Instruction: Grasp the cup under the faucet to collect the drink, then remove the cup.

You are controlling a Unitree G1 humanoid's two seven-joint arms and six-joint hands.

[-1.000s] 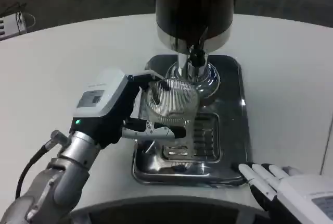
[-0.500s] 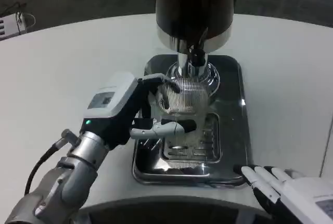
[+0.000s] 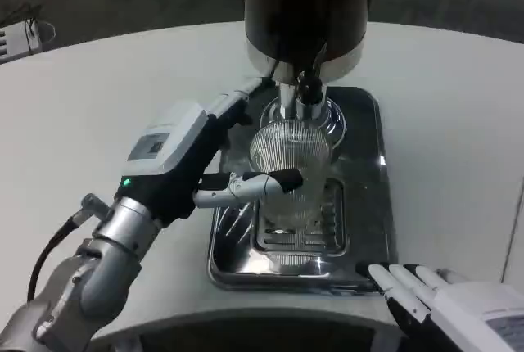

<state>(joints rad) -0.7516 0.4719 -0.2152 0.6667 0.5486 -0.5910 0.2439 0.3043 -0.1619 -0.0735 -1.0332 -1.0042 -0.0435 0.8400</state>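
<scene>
The left robot hand (image 3: 192, 173) is letting go of the ribbed clear cup (image 3: 288, 173), which stands upright on the grate of the steel drip tray (image 3: 360, 237) directly beneath the faucet (image 3: 307, 94) of the dark dispenser (image 3: 307, 8). The hand is opening, one finger still crossing the front and another raised clear of the glass. The right robot hand (image 3: 446, 303) hovers open near the counter (image 3: 98, 106) edge, too far away to steady anything.
</scene>
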